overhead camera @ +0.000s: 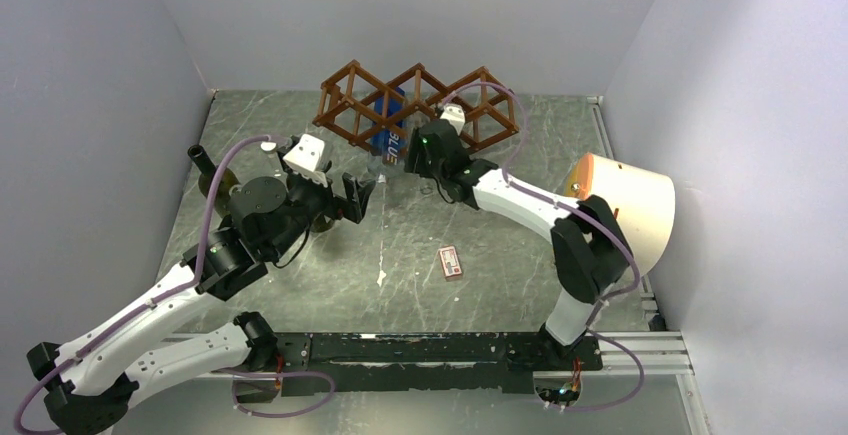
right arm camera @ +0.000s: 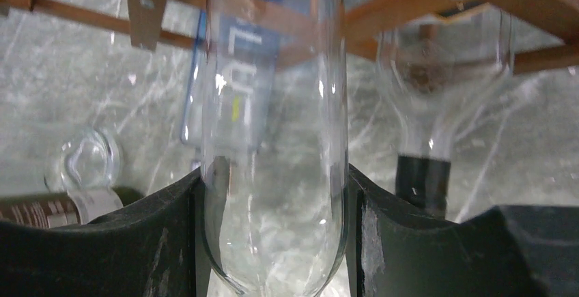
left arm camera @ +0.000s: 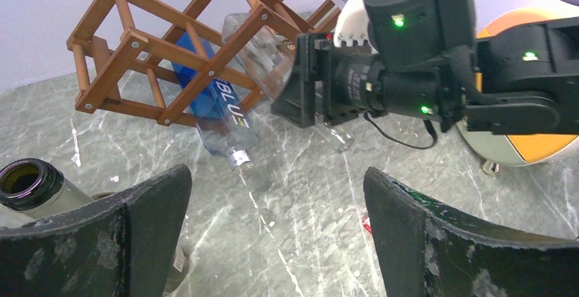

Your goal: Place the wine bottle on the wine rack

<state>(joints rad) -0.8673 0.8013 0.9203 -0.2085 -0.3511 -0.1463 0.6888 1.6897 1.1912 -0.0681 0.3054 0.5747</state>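
- One dark glass bottle (overhead camera: 203, 158) with an open mouth, near the table's left edge. Its lower body is hidden under the left arm.
- One black-fingered left gripper (overhead camera: 358, 195): fingers spread wide with nothing between them, over bare surface, and free room ahead up to the rack.
- One grey-green marbled tabletop (overhead camera: 480, 295): walled at left, back and right. The widest free stretch lies in the front middle.
- One reddish-brown wooden lattice wine rack (overhead camera: 417, 73): diamond cells in a row, near the back wall.
- One clear bottle with a blue label (overhead camera: 390, 127): lying in a rack cell, neck sloping down toward the tabletop.
- One colourless, see-through glass wine bottle (left arm camera: 256, 41) with smooth round sides. Its far part passes behind a front slat of the rack; how deep it sits cannot be told. It is hard to make out from above.
- One right gripper (overhead camera: 418, 147): closed on the wine bottle, a finger on either side, just in front of the rack.
- One clear neck with a dark band (right arm camera: 423, 174), beyond the slats. Which bottle it belongs to cannot be told.
- One small red-and-white box (overhead camera: 451, 262), flat on the tabletop, well apart from both grippers.
- One cream-and-orange dome (overhead camera: 625, 210) at the right edge, partly covered by the right arm.
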